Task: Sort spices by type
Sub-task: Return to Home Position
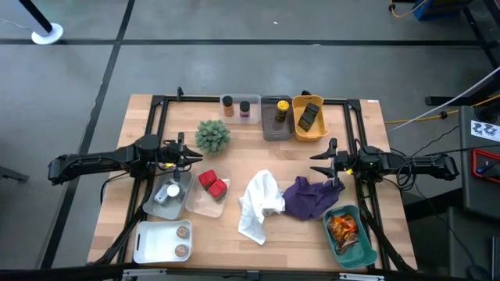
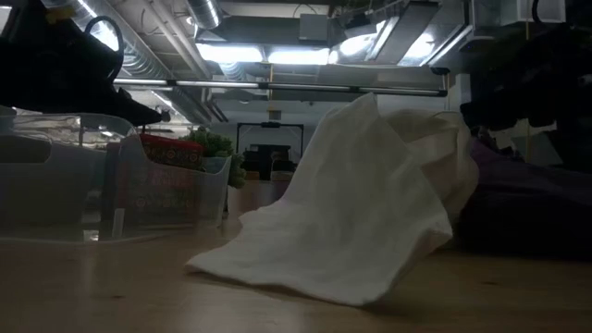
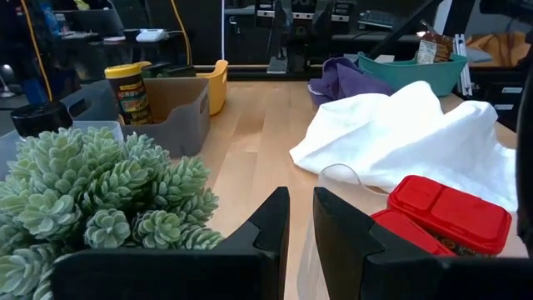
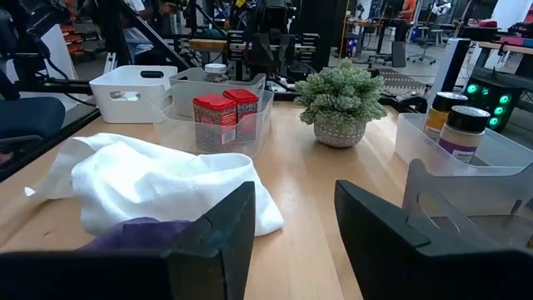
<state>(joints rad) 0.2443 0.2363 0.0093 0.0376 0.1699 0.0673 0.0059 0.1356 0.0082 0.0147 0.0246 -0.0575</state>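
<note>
Two red tins point(image 1: 212, 183) stand in a clear tub, and they show again as red tins point(image 3: 445, 212) in the left wrist view. A clear jar point(image 1: 172, 190) lies in the tub beside it. Brown discs point(image 1: 182, 240) sit in a white tray. Along the far edge are a brown jar point(image 1: 227, 104), a purple jar point(image 1: 244, 108), a yellow-capped jar point(image 1: 280, 110) in a grey bin and dark sachets point(image 1: 309, 116) in a yellow bin. Orange-red packets point(image 1: 342, 229) fill a teal bin. My left gripper point(image 1: 192, 159) point(image 3: 300, 196) hovers narrowly open near the plant. My right gripper point(image 1: 316, 162) point(image 4: 296, 187) is open and empty above the purple cloth.
A spiky green plant point(image 1: 212, 135) stands just beyond my left gripper. A crumpled white cloth point(image 1: 261, 204) and a purple cloth point(image 1: 311, 196) lie mid-table between the arms. A black frame point(image 1: 234, 99) borders the work area. Bare wood point(image 1: 266, 156) shows between the two grippers.
</note>
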